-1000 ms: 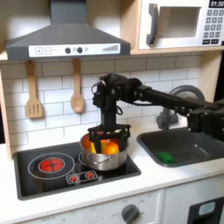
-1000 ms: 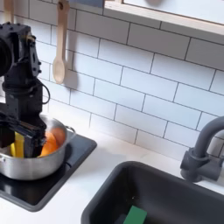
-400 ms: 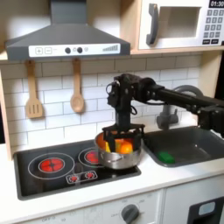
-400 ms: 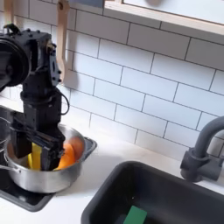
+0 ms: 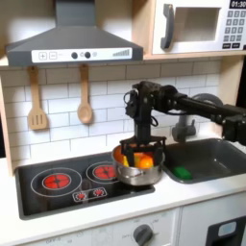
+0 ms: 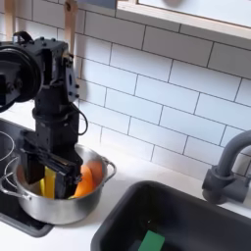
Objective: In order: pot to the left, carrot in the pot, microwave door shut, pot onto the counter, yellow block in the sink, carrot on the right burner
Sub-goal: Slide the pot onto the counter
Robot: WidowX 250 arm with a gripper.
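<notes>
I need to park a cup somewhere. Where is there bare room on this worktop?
Free: the left burner, bare in the first exterior view, and the counter strip between pot and wall in the second exterior view. Crowded: the cooktop's right edge, where the pot sits with the tool lowered inside it. The sink holds a green piece.
</notes>
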